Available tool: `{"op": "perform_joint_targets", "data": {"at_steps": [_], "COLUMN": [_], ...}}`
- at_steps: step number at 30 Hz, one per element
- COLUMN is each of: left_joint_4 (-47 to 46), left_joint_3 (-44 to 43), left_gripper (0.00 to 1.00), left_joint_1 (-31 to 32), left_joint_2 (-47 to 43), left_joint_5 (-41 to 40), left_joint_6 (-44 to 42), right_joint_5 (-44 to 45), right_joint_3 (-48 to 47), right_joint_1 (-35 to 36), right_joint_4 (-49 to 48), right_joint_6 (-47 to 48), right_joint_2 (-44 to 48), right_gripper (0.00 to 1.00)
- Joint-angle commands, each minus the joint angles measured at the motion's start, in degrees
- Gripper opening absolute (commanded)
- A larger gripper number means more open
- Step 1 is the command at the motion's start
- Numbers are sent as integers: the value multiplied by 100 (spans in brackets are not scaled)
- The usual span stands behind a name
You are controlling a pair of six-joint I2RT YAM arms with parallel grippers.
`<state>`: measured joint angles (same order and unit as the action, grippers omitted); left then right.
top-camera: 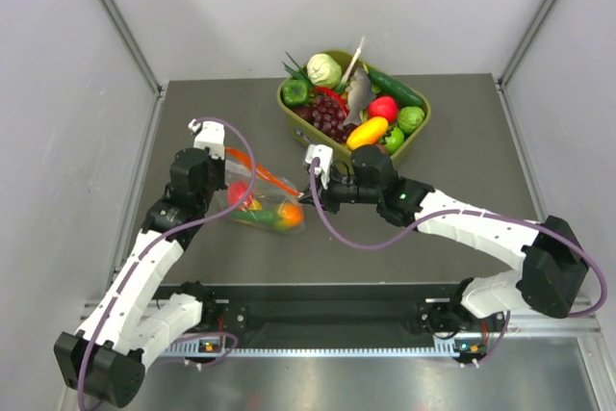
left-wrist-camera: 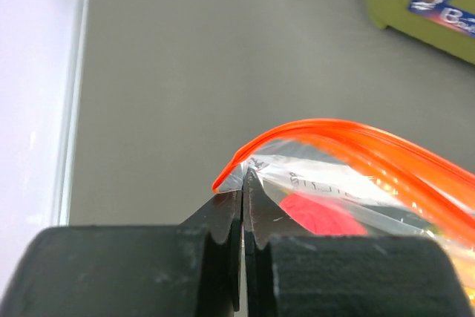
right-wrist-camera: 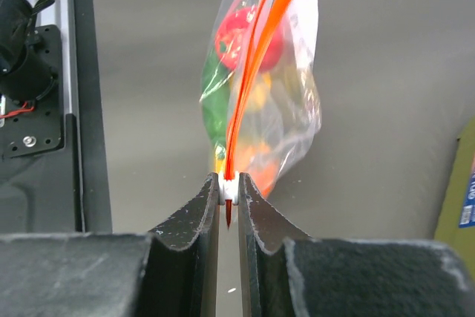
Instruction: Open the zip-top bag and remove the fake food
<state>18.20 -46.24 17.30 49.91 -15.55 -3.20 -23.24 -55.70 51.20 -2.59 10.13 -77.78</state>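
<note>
The clear zip-top bag [top-camera: 262, 197] lies between my two grippers, its orange-red zip strip [top-camera: 265, 175] stretched from one to the other. Inside are fake food pieces: a round red fruit [top-camera: 238, 199], an orange piece [top-camera: 289, 214] and a green piece [top-camera: 265, 218]. My left gripper [top-camera: 227, 159] is shut on the bag's corner next to the strip end [left-wrist-camera: 243, 176]. My right gripper [top-camera: 308, 195] is shut on the white slider [right-wrist-camera: 229, 187] at the other end of the strip. The right wrist view shows the bag [right-wrist-camera: 293, 109] hanging, with the red fruit [right-wrist-camera: 271, 46] and green piece [right-wrist-camera: 214, 113] inside.
An olive-green tub [top-camera: 285, 103] at the back holds a cabbage [top-camera: 324, 70], purple grapes [top-camera: 329, 117] and other toy produce. Its wall shows in the left wrist view [left-wrist-camera: 401, 5] and at the right wrist view's right edge [right-wrist-camera: 462, 191]. A black rail [top-camera: 318, 320] runs along the near edge.
</note>
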Motion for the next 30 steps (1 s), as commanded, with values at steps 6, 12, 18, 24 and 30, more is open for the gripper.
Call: {"op": "perform_joint_targets", "data": {"at_steps": [6, 12, 18, 24, 30], "left_joint_4": [-80, -132, -325, -431, -466], "left_joint_3": [-105, -44, 62, 150, 168], "left_gripper": [0, 0, 0, 0, 0], "left_joint_1": [-253, -315, -315, -315, -315], "left_joint_2": [150, -51, -412, -579, -579], "left_joint_5": [-783, -362, 718, 1456, 2529], "left_joint_6": [127, 74, -84, -163, -268], "right_joint_5": [-365, -698, -699, -884, -567], "right_joint_3": [209, 34, -458, -1074, -2216], "right_joint_1": [-49, -49, -57, -84, -233], "right_joint_4": [-365, -348, -444, -330, 549], "right_joint_6": [-178, -283, -442, -442, -46], "right_joint_2": [-53, -387, -396, -616, -852], "right_gripper": [0, 16, 51, 55, 68]}}
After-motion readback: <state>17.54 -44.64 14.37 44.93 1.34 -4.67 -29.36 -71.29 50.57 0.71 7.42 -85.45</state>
